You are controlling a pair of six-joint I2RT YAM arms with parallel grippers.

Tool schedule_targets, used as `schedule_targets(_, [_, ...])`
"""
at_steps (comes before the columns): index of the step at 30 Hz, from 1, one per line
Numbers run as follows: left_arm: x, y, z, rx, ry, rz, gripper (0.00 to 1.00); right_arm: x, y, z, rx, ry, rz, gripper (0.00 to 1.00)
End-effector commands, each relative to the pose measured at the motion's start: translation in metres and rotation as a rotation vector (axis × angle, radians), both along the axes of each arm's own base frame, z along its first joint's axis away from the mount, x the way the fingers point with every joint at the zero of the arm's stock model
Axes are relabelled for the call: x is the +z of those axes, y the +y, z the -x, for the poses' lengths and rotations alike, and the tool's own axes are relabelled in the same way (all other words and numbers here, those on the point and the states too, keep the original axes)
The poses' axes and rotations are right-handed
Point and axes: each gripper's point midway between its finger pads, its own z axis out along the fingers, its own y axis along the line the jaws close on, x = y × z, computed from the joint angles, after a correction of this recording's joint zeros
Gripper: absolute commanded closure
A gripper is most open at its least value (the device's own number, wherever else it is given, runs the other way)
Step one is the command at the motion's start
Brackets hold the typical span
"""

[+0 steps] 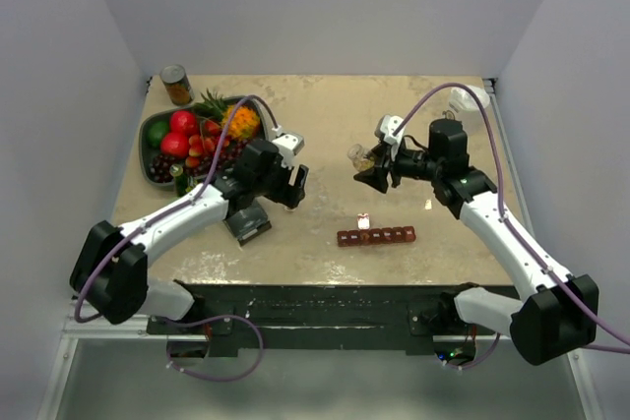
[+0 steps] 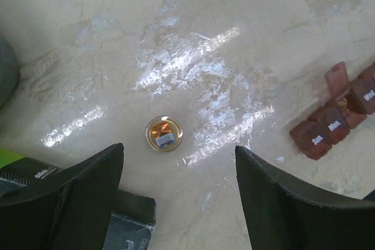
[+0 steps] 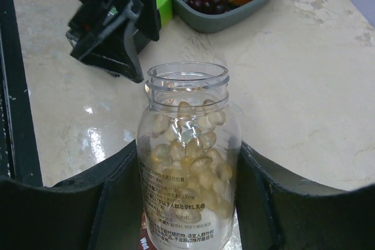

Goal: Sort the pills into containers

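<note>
My right pincer (image 3: 187, 215) pinches the open bottle (image 3: 187, 115) of pills (image 3: 190, 153); my left pincer (image 2: 179, 194) hangs spread above the worktop (image 2: 176, 27).

- White shells and black joints on left arm (image 1: 182, 215) and right arm (image 1: 504, 235).
- A lilac cable (image 1: 463, 89) loops along each.
- Broad matte-black fingers (image 2: 281, 203) on left claw (image 2: 179, 151) and right claw (image 3: 187, 147).

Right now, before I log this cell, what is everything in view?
pill bottle: one, clear, uncapped, in right gripper
pills: many, tan, inside the bottle
pill organiser: one, dark red-brown, front centre, one lid open
round disc: one, gold-rimmed, below left gripper
fruit bowl: one, grey-green, far left
can: one, metal, far-left corner
white object: one, far right
black box: one, front left
left gripper: open, empty
right gripper: shut on the bottle
</note>
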Motion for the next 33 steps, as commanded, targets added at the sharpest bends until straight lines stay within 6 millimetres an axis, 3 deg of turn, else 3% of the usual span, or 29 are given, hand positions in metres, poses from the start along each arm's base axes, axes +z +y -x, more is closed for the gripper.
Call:
schedule_targets(1, [-0.023,0.012,-0.009,0.125,0.101,-0.089,0.19,0.035,-0.001,0.002,0.034,-0.084,-0.111,0.87])
schedule_targets(7, [-0.053,0.009,-0.015,0.164,0.149,-0.202,0.21,0.032,-0.006,0.001,0.035,-0.048,-0.127,0.87])
schedule_targets(13, [-0.071,-0.002,-0.018,0.156,0.155,-0.235,0.24,0.028,-0.008,0.0,0.036,-0.024,-0.131,0.86])
schedule_targets(18, [-0.087,-0.014,-0.016,0.124,0.188,-0.24,0.34,0.024,-0.01,-0.002,0.03,-0.011,-0.132,0.86])
schedule_targets(23, [-0.094,-0.015,-0.018,0.131,0.197,-0.261,0.43,0.022,-0.012,-0.002,0.028,-0.002,-0.134,0.86])
schedule_targets(33, [-0.102,-0.016,-0.022,0.142,0.186,-0.302,0.45,0.021,-0.013,-0.002,0.034,0.001,-0.135,0.86])
